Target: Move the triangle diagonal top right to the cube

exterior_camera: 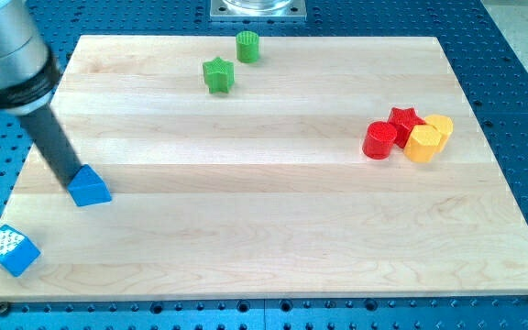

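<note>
Only one camera view here, so here goes. The wooden board (273, 229) sits on a blue perforated table (521, 82), and my rod comes down from the view's top left at a slant. My tip (71, 188) is right at the upper-left side of the blue triangle (90, 187), touching it or as good as, hard to call since the rod hides that edge. No jaws on this rig at all, just the plain rod, so there's nothing open or closed to report.

The triangle is on the board's left side, about mid-height. The blue cube (11, 250) is below and to the left of it, down by the board's bottom-left corner, with a white dotted top face. So the triangle sits up and to the right of the cube, with a clear gap between them.

Up near the view's top edge there's a green star (217, 75) with a green cylinder (247, 46) just up and right of it, close but apart.

Over on the right is a tight cluster: red cylinder (379, 140), red star (405, 120) behind it, and two yellow blocks (426, 139) bunched together, shapes not clear to me.
</note>
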